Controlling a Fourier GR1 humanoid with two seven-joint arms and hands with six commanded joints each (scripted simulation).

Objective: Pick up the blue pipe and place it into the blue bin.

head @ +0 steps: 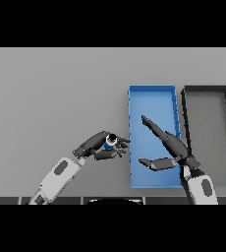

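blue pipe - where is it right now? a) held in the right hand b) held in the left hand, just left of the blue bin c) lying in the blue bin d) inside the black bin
b: the left hand has its fingers curled round the blue pipe, just outside the left wall of the blue bin; the right hand is open over the bin.

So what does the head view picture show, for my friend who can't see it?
The robot's left hand is curled round a small blue pipe, just left of a blue bin on the grey table. Its right hand is open over the bin, and a black bin sits further right.
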